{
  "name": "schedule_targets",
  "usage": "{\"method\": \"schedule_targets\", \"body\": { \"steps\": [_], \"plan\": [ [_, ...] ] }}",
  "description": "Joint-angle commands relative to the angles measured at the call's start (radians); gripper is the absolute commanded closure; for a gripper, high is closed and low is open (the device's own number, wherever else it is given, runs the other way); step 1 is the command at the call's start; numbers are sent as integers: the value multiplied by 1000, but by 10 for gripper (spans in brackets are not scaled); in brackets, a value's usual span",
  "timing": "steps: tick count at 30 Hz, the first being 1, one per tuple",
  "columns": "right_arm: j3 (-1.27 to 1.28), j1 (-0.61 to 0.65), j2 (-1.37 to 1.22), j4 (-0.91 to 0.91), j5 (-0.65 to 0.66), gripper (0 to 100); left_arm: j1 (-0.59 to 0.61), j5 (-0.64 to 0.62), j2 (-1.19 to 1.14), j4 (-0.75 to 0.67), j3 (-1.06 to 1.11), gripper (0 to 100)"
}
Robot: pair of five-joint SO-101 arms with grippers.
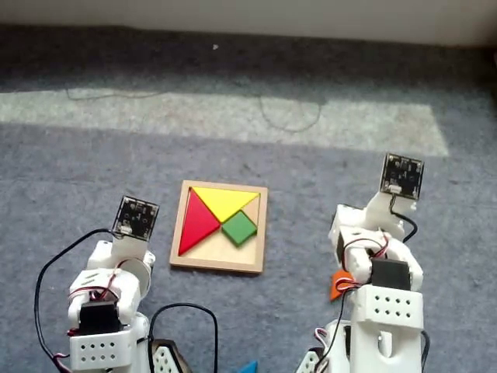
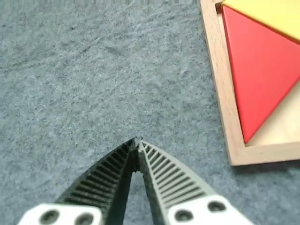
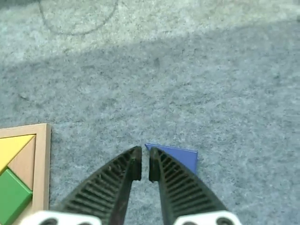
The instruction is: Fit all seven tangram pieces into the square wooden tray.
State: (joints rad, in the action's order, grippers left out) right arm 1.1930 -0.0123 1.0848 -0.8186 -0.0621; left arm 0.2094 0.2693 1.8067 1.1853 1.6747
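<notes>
The wooden tray (image 1: 262,233) is a flat square with a pale, smooth rim. It lies on the carpet (image 1: 93,171) between the two arms. Three shiny pieces sit inside it. A big red triangle (image 1: 196,221) lies along the tray's left side. A big yellow triangle (image 1: 224,202) lies along its far side, and the two touch edge to edge. A small green square (image 1: 239,228) sits in the middle, with one side against the yellow triangle. The rest of the tray floor is bare wood.

The left gripper (image 2: 137,143) hangs over the carpet just left of the tray's near corner. Its ribbed black fingers (image 2: 161,171) are pressed together at the tips and hold nothing.

The right gripper (image 3: 144,161) is out to the right of the tray. Its fingers are almost together, with only a thin slit between them and nothing in it. A flat blue piece (image 3: 180,155) with a sharp corner lies on the carpet just past its tips. An orange piece (image 1: 336,284) peeks out by the right arm, well to the right of the tray.

The carpet is grey and fuzzy. Beyond the tray a strip of sunlight (image 1: 365,128) crosses it, and a thin wire (image 1: 291,124) curls there. A pale wall (image 1: 311,15) stands further back.
</notes>
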Motion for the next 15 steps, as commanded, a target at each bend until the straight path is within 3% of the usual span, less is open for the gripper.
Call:
{"method": "schedule_targets", "body": {
  "steps": [1,4,15],
  "plan": [
    [-5,-13,19,28,-9,957,1,12,-4,54,21,993],
    [-10,-13,19,30,-12,957,1,14,2,170,21,993],
    [-4,-133,19,85,-69,957,1,14,2,166,21,993]
  ]
}}
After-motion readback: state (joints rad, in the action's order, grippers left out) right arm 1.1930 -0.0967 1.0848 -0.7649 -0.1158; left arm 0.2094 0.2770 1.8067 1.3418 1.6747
